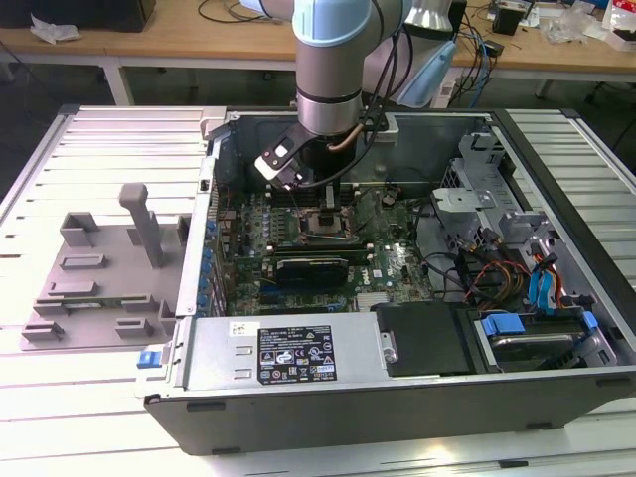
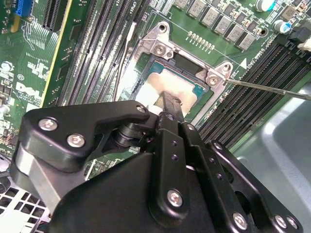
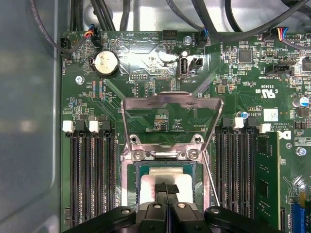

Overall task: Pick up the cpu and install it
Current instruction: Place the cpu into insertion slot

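cpu (image 3: 165,174): pale silver-white metal top, dull satin, faint sheen.
socket bracket (image 3: 171,103): bare steel, bright, lightly scuffed.
motherboard (image 3: 146,53): green lacquered board, slight gloss.
coin cell (image 3: 106,63): polished metal.
memory slots (image 3: 92,170): black plastic, matt.
gripper (image 2: 168,100): black links, smooth, semi-matt; plastic or coated metal, cannot tell. Shiny steel screws (image 2: 174,197).
arm (image 1: 328,84): brushed silver metal tube, glossy pale-blue cap.
computer case (image 1: 397,409): grey painted sheet metal, matt.
table (image 1: 99,139): ribbed aluminium, satin.
fixture (image 1: 99,278): grey matt plastic.
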`<action>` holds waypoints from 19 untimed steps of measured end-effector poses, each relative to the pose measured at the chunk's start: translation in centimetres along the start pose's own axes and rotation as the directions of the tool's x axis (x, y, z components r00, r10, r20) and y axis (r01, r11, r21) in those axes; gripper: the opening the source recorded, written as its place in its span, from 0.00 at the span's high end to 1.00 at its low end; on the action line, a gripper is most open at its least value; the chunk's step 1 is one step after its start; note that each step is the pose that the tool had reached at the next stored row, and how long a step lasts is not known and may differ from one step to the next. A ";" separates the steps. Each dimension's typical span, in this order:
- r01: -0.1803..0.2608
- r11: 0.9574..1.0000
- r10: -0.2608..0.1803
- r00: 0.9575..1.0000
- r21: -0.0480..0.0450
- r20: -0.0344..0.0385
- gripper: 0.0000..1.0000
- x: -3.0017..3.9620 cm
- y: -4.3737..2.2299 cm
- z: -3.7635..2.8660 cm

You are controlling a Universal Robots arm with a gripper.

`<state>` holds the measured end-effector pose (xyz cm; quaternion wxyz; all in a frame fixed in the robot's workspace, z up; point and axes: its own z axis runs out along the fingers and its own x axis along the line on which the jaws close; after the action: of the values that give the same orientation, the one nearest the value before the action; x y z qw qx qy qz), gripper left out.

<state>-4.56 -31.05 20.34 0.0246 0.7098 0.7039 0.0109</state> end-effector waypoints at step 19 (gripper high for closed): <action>-0.001 1.000 0.001 0.999 0.000 -0.046 0.89 -0.96 -0.25 -0.45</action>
<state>-4.84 -32.00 20.79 0.0086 0.7098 0.7038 0.0270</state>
